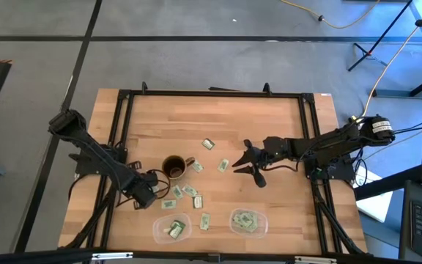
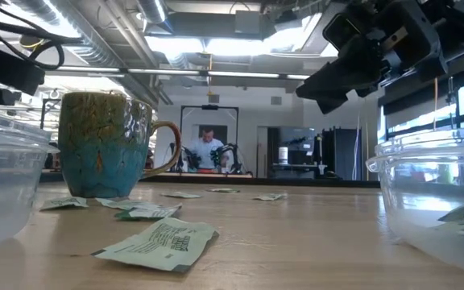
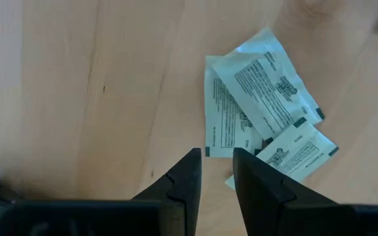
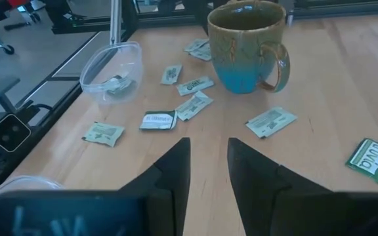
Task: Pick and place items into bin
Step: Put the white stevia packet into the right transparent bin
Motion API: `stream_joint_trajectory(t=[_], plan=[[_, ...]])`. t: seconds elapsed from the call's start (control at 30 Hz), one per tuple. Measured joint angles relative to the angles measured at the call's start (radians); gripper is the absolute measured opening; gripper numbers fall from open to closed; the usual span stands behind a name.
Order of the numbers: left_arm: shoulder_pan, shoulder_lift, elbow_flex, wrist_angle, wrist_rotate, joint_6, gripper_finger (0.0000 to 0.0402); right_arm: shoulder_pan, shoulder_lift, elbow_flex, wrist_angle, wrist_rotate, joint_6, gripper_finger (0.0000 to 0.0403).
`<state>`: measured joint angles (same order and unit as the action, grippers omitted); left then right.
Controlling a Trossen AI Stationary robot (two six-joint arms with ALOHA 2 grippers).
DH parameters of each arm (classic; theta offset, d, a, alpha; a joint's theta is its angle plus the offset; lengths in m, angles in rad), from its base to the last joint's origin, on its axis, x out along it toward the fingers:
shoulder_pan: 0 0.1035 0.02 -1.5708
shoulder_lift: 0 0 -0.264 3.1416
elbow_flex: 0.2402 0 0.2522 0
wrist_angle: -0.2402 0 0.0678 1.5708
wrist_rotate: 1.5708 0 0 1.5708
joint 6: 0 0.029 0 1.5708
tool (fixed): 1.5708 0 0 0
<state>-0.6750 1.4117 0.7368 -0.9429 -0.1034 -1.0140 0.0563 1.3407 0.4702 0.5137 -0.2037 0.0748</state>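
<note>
Packets (image 3: pixel 261 105), three overlapping, lie before the slightly parted, empty left claw (image 3: pixel 216 172); right claw (image 4: pixel 209 164) likewise.

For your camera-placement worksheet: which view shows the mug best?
The right wrist view: the mug shows whole, rim, handle and brown-over-teal glaze, with packets around it. The low view gives a side profile only; the high view shows its round rim and handle from above; the left wrist view misses it.

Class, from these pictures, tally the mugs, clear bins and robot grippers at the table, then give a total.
Mug: 1
Clear bins: 2
Grippers: 2, the left gripper and the right gripper
Total: 5
</note>
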Motion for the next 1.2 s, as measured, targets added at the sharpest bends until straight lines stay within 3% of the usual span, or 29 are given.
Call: stream_joint_trajectory(t=[0.4, 0.77, 1.2], plan=[[0.001, 0.000, -0.009, 0.019, -0.003, -0.073, 0.0075, 0.000, 0.000, 0.000, -0.001, 0.000, -0.001, 0.0105], [0.003, -0.003, -0.106, 0.147, 0.020, -0.109, 0.0092, 0.000, 0.000, 0.000, -0.002, 0.001, -0.001, 0.0105], [0.003, -0.003, -0.130, 0.181, 0.050, -0.091, 0.0054, 0.000, 0.000, 0.000, -0.002, 0.001, -0.001, 0.0105]])
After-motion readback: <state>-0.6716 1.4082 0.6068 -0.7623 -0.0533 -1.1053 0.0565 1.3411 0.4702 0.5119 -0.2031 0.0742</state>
